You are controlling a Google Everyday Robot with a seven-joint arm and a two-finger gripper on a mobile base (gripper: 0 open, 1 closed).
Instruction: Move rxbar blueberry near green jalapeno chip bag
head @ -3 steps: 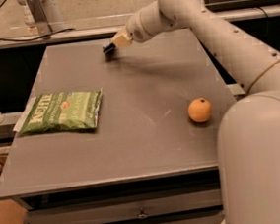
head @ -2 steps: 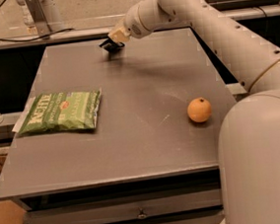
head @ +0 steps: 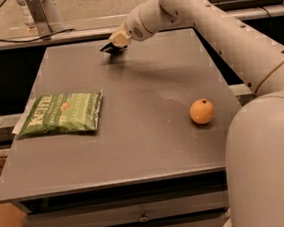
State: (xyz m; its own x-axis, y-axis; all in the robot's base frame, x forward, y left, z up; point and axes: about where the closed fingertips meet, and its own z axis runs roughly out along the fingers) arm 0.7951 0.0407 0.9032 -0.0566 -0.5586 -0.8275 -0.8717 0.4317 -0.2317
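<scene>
The green jalapeno chip bag (head: 61, 113) lies flat on the left side of the grey table (head: 134, 136), its white lettering towards the left edge. My gripper (head: 110, 47) is at the far middle of the table, low over the surface, far from the bag and up to its right. Its tip casts a small shadow on the tabletop. The rxbar blueberry shows as the dark packet held in my gripper.
An orange (head: 202, 111) sits on the right side of the table, near the right edge. My white arm (head: 213, 23) reaches in from the right over the far right corner. A drawer front runs below the table's near edge.
The gripper lifted slightly up and left at the far edge, then came back down to about where it was. The chip bag and the orange have not moved.
</scene>
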